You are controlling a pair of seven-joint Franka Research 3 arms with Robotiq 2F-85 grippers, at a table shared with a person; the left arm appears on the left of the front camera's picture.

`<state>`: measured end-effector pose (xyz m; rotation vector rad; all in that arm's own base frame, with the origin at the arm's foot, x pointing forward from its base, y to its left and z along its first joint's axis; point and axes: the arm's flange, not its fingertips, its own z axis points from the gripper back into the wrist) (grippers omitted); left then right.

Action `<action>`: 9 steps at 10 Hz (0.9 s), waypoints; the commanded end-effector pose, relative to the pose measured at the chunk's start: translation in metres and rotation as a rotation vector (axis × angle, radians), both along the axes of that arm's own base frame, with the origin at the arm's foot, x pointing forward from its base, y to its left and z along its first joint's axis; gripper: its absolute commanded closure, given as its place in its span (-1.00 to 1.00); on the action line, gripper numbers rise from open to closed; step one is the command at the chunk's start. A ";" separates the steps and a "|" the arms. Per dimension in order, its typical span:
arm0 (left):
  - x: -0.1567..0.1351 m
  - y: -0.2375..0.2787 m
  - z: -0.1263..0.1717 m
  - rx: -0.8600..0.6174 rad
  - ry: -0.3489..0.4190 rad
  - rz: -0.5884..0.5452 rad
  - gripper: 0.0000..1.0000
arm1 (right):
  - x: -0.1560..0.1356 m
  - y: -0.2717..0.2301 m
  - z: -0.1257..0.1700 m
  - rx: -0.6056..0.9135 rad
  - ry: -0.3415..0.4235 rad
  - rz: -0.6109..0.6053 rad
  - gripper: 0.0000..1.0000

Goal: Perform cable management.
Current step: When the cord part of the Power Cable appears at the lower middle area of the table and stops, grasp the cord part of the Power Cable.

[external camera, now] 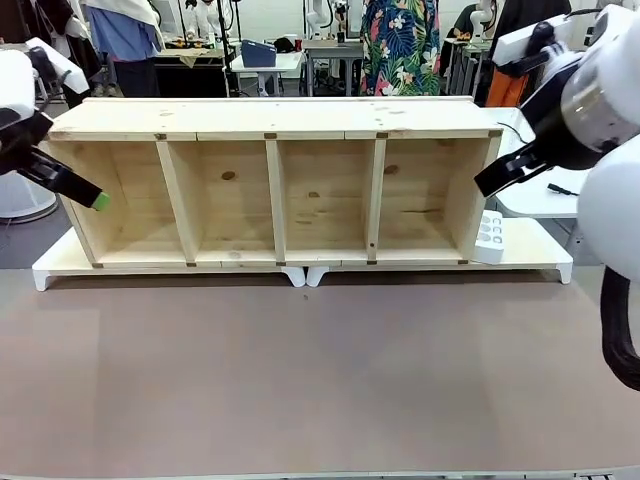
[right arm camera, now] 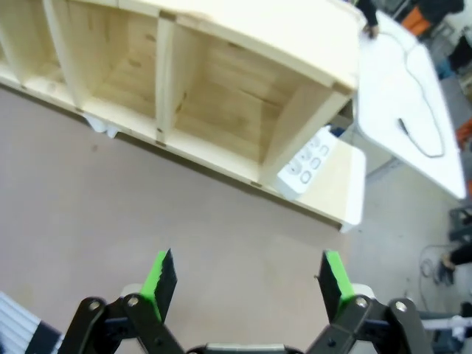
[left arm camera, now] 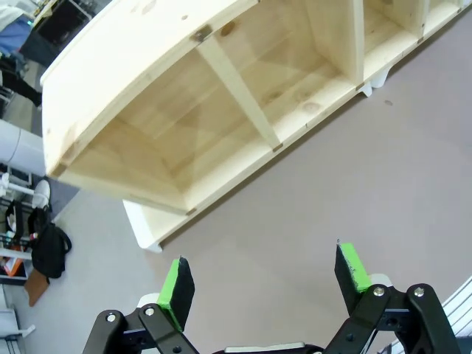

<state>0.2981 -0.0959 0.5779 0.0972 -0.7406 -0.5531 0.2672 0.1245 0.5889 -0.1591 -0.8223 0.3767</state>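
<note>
A white power strip [external camera: 488, 237] leans against the right end of the wooden shelf [external camera: 270, 120]; the right wrist view shows the power strip [right arm camera: 310, 162] on the shelf's white base. The thin black cable [right arm camera: 403, 127] lies in a loose curve on a white table behind and to the right of the shelf, with a dark piece of the cable [external camera: 560, 188] showing past my right arm. Where it meets the strip is hidden. My left gripper [left arm camera: 264, 279] hangs open and empty over the brown tabletop near the shelf's left end. My right gripper [right arm camera: 246, 276] is open and empty, up above the strip.
The long wooden shelf lies on its side with several open compartments facing me, on a white base [external camera: 60, 265]. Broad brown tabletop [external camera: 320, 380] spreads in front of it. A white side table [right arm camera: 413, 81] stands at the right, and a person stands far behind the shelf.
</note>
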 end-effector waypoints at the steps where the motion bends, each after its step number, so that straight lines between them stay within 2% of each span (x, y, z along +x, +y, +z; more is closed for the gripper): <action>1: -0.062 0.026 -0.068 -0.001 0.023 0.070 -1.00 | -0.054 -0.029 -0.058 0.034 -0.013 -0.075 -1.00; 3: -0.072 0.031 -0.072 -0.017 0.051 0.104 -1.00 | -0.063 -0.035 -0.059 0.048 -0.008 -0.094 -1.00; 6: -0.089 0.043 -0.078 -0.054 0.017 0.159 -1.00 | -0.067 -0.038 -0.062 0.067 0.008 -0.095 -1.00; 9: -0.089 0.048 -0.085 -0.070 0.020 0.180 -1.00 | -0.064 -0.037 -0.065 0.066 0.030 -0.091 -1.00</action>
